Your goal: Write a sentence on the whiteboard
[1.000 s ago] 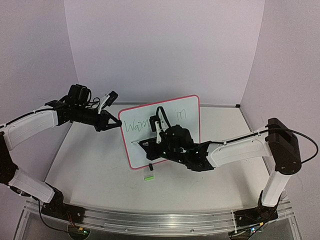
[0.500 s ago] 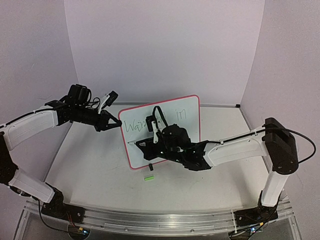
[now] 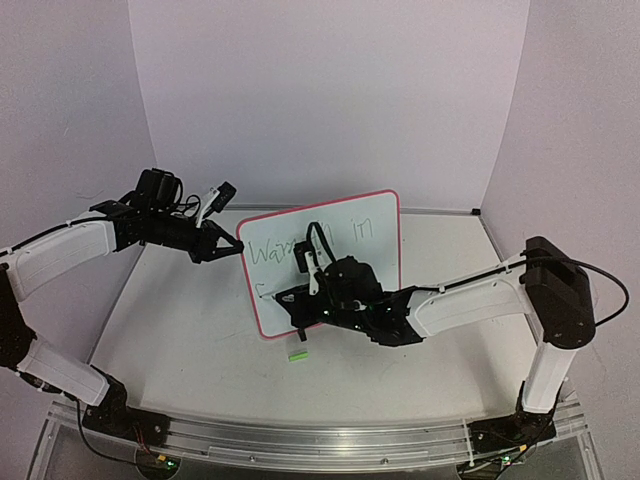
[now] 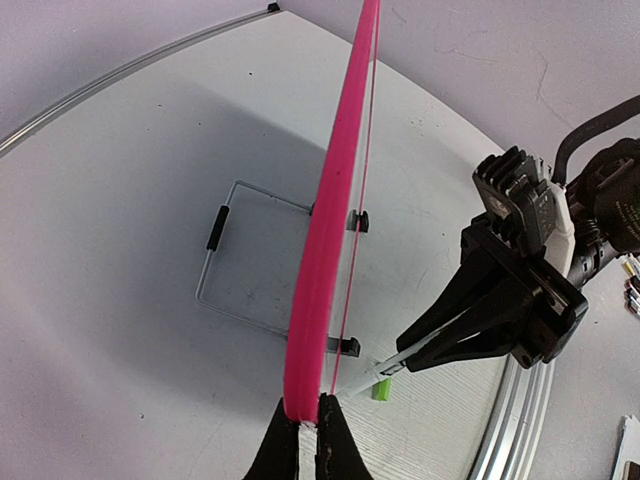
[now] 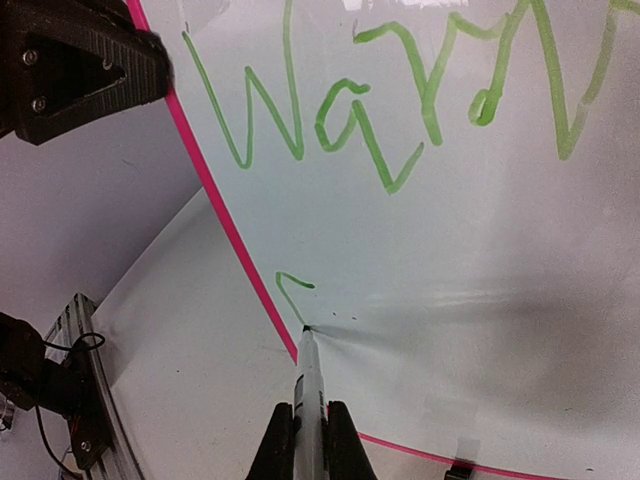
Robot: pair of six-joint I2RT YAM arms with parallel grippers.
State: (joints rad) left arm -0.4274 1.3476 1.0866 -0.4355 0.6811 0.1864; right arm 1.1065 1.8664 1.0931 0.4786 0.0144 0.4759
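marker (image 5: 306, 385) slid left, arm (image 3: 460, 298) masking whiteboard (image 3: 372, 255), cap (image 3: 297, 354) nearby

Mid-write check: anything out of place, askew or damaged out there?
Only a small green piece, probably a pen cap, lies loose on the white table just before the pink-framed whiteboard. Nothing looks spilled or damaged.

The white table (image 3: 180, 330) carries the board (image 3: 378, 250), which stands on edge near its centre, propped on a wire stand (image 4: 216, 228) and two black clip feet (image 4: 345, 347). A small green cap (image 3: 297, 354) lies flat on the table at 6 o'clock from the board, near its lower edge but apart from it. A metal rail (image 3: 320, 440) runs along the table's 6 o'clock edge.
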